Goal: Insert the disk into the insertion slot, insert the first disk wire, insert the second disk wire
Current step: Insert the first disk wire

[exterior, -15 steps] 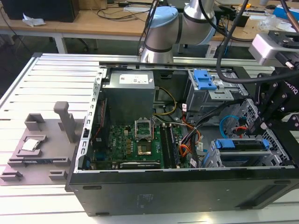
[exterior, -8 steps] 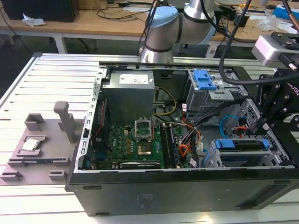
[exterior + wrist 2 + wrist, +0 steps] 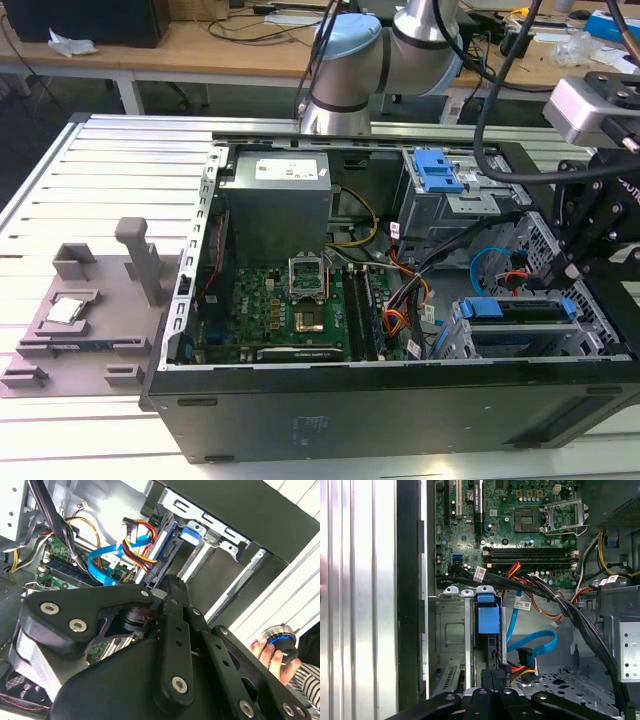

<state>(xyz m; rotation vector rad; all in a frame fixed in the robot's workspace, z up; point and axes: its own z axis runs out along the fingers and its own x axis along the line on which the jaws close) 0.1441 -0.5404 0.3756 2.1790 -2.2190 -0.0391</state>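
Status: disk (image 3: 520, 310) in insertion slot (image 3: 452, 345), gripper (image 3: 563, 268) at its end.
Exterior view: open tower case (image 3: 400, 420) flat on slatted table (image 3: 100, 150); disk in blue carrier lying in the perforated silver slot at the exterior view's right, gripper just above its end on that side; taller grey cage (image 3: 440, 195) with blue latch behind. Second wrist view: gripper (image 3: 169, 584) jaws drawn together, can't tell if anything pinched; tip near blue data cable (image 3: 100, 562) and red-yellow power wires (image 3: 137, 532); a person's hand (image 3: 265, 655) on a round knob (image 3: 277, 637) outside the case. First wrist view: gripper (image 3: 492, 676) right at disk (image 3: 487, 619) end, slot sheet metal (image 3: 451, 630) alongside the carrier, blue data cable (image 3: 535, 647) looping beside it, motherboard (image 3: 520, 530) beyond.
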